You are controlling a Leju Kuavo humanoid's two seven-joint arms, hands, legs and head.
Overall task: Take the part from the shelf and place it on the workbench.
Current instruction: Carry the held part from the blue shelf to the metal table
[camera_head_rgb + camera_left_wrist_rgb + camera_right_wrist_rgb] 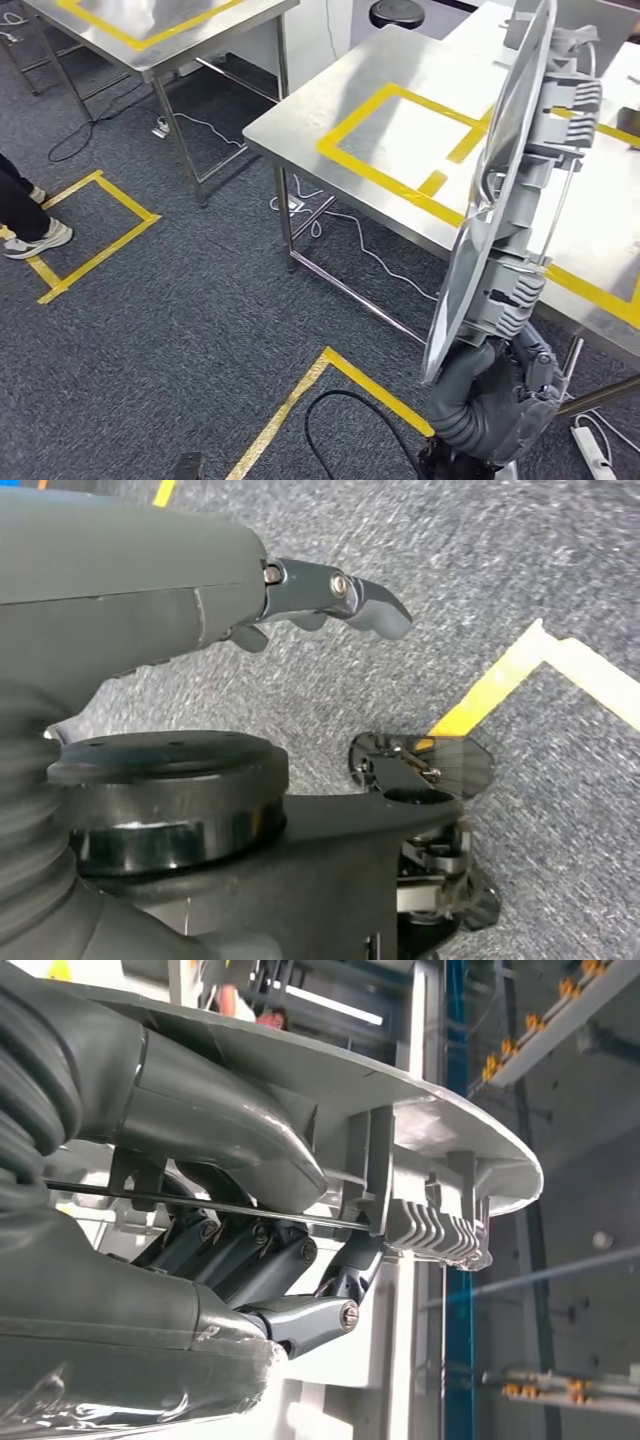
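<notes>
Right hand (494, 385) grasps the part (504, 190) from below, at the right near edge of the head view; thumb and darker fingers (302, 1315) wrap its finned back in the right wrist view. Part: a shiny silver dish with a thin rim, stood nearly on edge and tilted, its back carrying pale grey moulded brackets, ribbed fin blocks (577, 110) and a thin wire loop. It is held in the air, in front of the near edge of the workbench (362, 110), not resting on it. Workbench: steel top marked with yellow tape rectangles (392, 135). Left hand (332, 595) hangs over grey carpet (528, 570), fingers straight and apart, released, grasping nothing. Far left: a second steel table (151, 40), and a person's shoe (38, 240) beside a taped floor square.
</notes>
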